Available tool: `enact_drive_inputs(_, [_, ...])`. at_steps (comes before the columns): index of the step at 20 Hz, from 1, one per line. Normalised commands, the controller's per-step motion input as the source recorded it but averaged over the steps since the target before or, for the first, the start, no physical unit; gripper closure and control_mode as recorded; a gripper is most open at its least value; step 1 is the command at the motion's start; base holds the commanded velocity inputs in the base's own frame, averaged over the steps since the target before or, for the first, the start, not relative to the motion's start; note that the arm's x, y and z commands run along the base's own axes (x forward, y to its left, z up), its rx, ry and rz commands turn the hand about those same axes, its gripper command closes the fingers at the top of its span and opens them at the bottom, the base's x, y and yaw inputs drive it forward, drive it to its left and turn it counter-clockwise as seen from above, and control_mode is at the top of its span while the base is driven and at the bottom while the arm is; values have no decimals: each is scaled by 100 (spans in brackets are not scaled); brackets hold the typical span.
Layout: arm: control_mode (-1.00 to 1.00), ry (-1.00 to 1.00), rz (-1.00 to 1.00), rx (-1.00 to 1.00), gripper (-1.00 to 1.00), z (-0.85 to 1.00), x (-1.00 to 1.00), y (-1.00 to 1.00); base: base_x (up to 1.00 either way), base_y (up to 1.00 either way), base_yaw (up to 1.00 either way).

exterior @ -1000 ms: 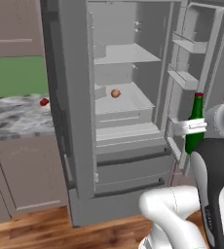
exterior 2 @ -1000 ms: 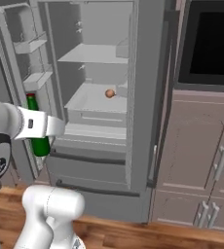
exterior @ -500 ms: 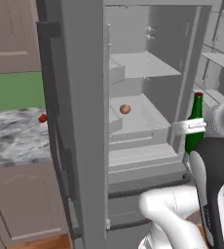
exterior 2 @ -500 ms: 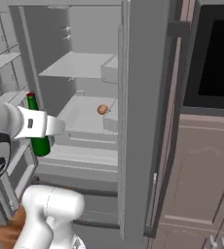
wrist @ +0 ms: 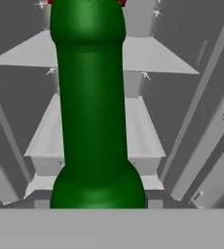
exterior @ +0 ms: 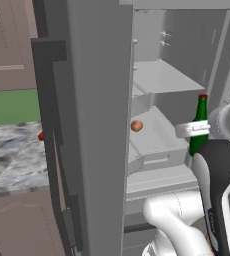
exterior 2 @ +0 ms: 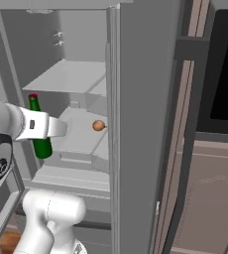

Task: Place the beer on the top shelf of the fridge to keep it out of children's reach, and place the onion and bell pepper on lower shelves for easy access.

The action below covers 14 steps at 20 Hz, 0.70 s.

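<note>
In the left base view, the claw (exterior: 201, 128) held the beer (exterior: 200, 125) upright by its body, just below the neck, in front of the open fridge (exterior: 102, 100), with the red cap about level with the top shelf (exterior: 162, 77). The onion (exterior: 136, 125) lay already on a lower shelf (exterior: 154, 137), near its middle. The bell pepper (exterior: 41, 136) showed as a small red spot on the marble bench (exterior: 12, 160), mostly hidden behind the fridge door.

In the right base view, the beer (exterior 2: 38, 130) stood left of the onion (exterior 2: 98, 125) and well apart from it. Its base hung lower than the top shelf (exterior 2: 71, 77), so the bottle probably needed to rise before going inward; otherwise its body could hit the front edge of the shelf.

In the hand view, the green bottle (wrist: 92, 107) stood straight and close to the camera, and the shelves showed behind it. The fingers themselves could not be seen, but the firm, vertical hold suggested the claw was closed on the bottle. A good approach would be to lift first, keep the bottle vertical, then move forward slowly and set it down toward the middle of the shelf, away from the edge.
</note>
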Motion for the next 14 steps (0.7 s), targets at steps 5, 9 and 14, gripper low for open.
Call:
enact_drive_inputs(5, [-100,-3,2,0,100,8,8,0,0,0,0])
enact_drive_inputs(9, [-100,-11,0,0,100,32,0,0,0,0,0])
enact_drive_inputs(14, [-100,-8,0,0,100,50,9,0,0,0,0])
